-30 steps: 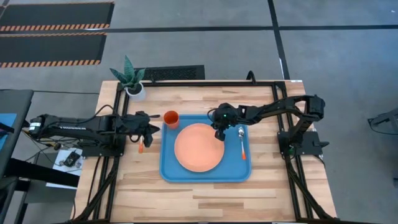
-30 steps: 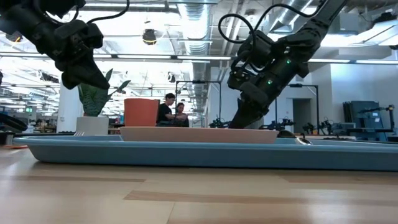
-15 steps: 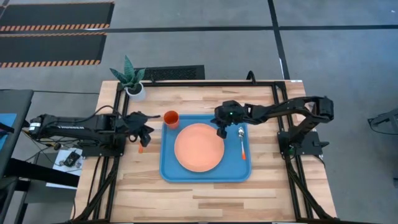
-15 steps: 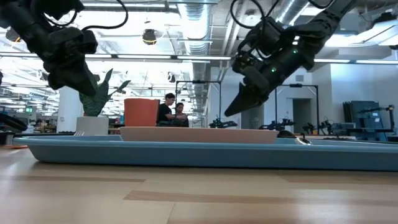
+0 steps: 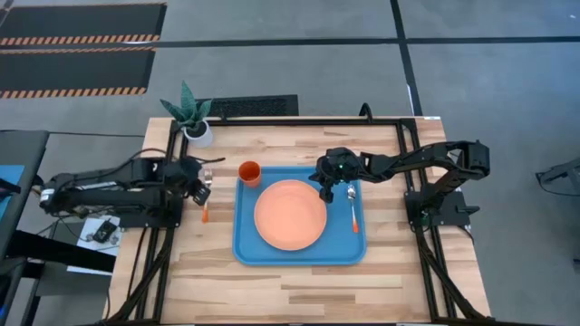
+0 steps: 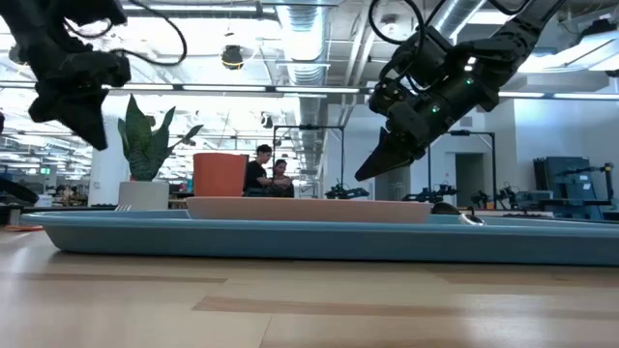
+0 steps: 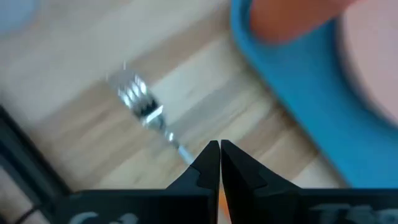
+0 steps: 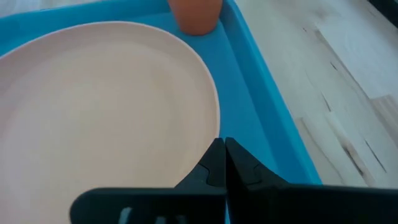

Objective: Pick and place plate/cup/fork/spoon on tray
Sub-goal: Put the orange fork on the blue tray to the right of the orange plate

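The light-blue tray lies mid-table. On it rest the pale salmon plate, the orange cup standing at its far left corner, and the spoon along its right side. The fork lies on the table left of the tray; the left wrist view shows its tines. My left gripper is shut and empty, raised above the fork. My right gripper is shut and empty, raised above the plate's right edge.
A white pot with a green spiky plant stands at the table's far left corner. A black frame runs around the table's edges. People show far off in the room behind.
My right gripper has risen from the plate's right edge and hangs clear above it. My left gripper has gone toward the table's left edge, away from the tray. The fork, plate, cup and spoon have stayed where they were.
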Robot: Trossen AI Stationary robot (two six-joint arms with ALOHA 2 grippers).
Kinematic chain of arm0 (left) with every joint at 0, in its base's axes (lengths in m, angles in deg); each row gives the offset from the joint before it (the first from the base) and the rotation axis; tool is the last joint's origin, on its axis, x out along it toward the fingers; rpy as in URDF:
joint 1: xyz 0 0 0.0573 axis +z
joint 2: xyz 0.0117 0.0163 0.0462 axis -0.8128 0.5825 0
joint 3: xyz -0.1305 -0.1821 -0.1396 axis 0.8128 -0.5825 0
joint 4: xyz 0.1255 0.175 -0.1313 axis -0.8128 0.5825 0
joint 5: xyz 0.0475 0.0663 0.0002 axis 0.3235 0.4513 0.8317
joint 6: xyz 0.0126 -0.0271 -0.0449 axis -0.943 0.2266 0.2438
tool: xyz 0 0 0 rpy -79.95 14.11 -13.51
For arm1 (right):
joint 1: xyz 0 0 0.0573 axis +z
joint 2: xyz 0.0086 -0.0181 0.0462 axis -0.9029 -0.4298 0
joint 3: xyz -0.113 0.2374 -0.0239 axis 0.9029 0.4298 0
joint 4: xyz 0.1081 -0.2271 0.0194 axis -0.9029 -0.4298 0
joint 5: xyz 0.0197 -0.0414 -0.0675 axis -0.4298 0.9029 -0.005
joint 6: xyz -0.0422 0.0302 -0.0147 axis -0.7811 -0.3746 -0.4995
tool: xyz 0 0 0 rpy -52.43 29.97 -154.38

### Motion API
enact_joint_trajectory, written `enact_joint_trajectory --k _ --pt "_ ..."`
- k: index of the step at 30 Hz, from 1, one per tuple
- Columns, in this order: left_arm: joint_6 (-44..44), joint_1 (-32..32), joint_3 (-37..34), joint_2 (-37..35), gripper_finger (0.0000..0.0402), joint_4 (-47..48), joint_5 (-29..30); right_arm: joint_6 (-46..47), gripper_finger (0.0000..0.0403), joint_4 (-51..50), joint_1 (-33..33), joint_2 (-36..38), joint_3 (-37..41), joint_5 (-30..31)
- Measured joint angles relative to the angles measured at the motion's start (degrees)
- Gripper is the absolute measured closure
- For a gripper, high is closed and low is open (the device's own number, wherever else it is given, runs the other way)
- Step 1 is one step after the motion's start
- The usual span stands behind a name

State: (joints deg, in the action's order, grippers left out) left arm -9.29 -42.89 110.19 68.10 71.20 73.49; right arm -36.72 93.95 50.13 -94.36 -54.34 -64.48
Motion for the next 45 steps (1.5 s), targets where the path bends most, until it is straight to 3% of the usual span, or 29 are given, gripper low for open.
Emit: enact_joint_trajectory --k 4,9,15,21,26,45 --pt "-6.0 9.2 0.0 4.8 0.0401 1.9 -7.2 -0.7 0.0397 1.7 0.0 0.0 0.0 -0.2" --pt "-14.0 21.2 0.0 13.2 0.0396 1.4 -11.0 -1.9 0.0397 2.9 0.0 0.0 0.0 -0.6" --pt "-18.3 29.6 0.0 21.7 0.0342 -0.6 -18.9 -2.5 0.0397 3.3 0.0 0.0 0.0 -0.7" --pt "-16.4 29.7 -0.1 26.9 0.0272 -3.9 -17.5 -3.3 0.0397 3.3 0.0 0.0 0.0 -0.7" --pt "-11.5 27.2 -2.1 28.8 0.0250 -7.0 -15.1 -3.7 0.0397 3.3 0.0 0.0 0.0 -0.7" --pt "-2.5 21.8 -9.3 27.4 0.0310 -15.2 -14.2 -4.0 0.0397 3.3 0.0 0.0 0.0 -0.7"
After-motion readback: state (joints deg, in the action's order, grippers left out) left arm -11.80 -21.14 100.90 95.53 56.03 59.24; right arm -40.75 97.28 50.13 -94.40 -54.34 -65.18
